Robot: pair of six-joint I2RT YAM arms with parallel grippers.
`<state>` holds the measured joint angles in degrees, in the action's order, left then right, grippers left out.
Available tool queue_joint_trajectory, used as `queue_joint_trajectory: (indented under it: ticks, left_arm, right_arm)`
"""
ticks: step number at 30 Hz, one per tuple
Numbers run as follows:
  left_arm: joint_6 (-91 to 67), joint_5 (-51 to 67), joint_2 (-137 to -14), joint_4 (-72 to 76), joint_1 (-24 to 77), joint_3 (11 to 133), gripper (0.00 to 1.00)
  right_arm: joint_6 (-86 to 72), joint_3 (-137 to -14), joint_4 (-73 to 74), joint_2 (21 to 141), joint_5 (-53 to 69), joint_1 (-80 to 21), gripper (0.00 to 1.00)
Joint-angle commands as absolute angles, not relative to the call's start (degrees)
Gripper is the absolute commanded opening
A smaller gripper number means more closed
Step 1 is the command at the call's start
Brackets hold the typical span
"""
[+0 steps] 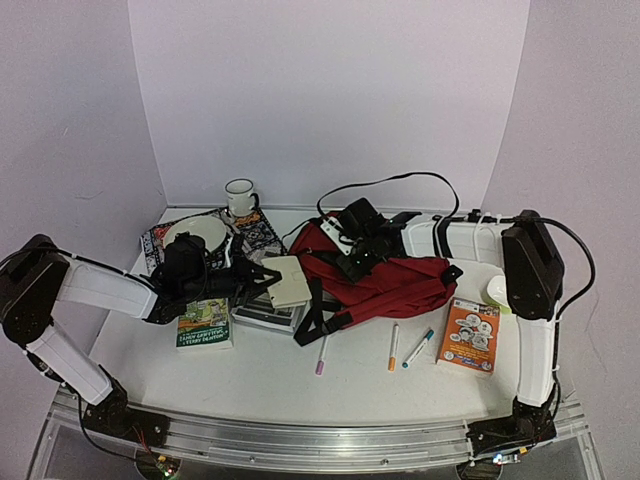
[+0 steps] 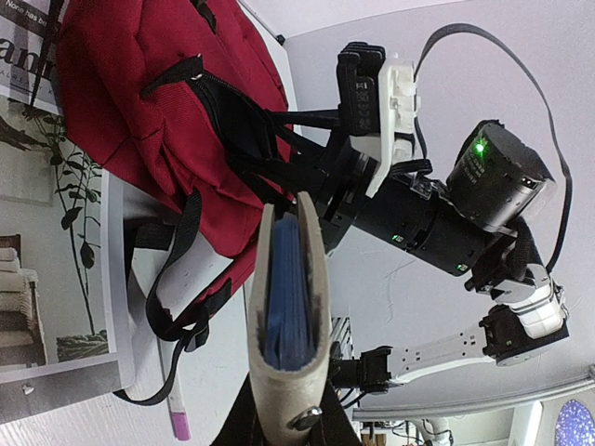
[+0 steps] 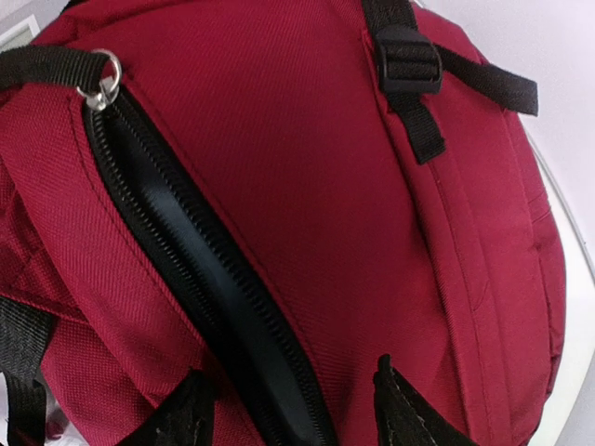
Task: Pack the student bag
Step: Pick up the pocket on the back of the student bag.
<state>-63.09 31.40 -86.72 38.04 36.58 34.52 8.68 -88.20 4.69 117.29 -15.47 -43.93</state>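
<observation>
Left gripper [image 1: 250, 282] is clamped on a beige notebook [image 1: 287, 280], held edge-on just left of the student bag [image 1: 400, 285]. The bag lies slumped mid-table [image 1: 270, 380]. It's soft cloth, probably light; expect it to sag, slide and let its mouth collapse. Take it by the hem along the zipper slot [image 3: 218, 316] or by a strap [image 3: 409, 74], not loose fabric. Right gripper [image 3: 297, 420] has its jaws apart, straddling that slot. You can't tell whether the pads touch cloth, and the slot's lower end and interior are hidden.
</observation>
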Motion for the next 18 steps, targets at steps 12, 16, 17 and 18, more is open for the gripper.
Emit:
queue_joint_trajectory:
  ticks: [12, 16, 17, 18]
  left_arm:
    - [-62.8, 32.7, -87.1, 41.5, 36.2, 36.8, 0.0]
    - [-62.8, 32.7, -86.9, 41.5, 36.2, 36.7, 0.0]
    - [-62.8, 32.7, -86.9, 41.5, 36.3, 36.7, 0.0]
    - [-62.8, 32.6, -87.0, 41.5, 36.2, 36.7, 0.0]
  right_arm:
    - [10.5, -90.7, 6.3, 116.5, -17.4, -42.1, 0.61]
    - [9.9, -90.8, 6.2, 116.5, -16.4, -41.9, 0.56]
    - [9.9, -90.9, 6.2, 116.5, -16.3, -41.8, 0.54]
    - [9.8, -91.0, 6.2, 116.5, -16.4, -41.8, 0.52]
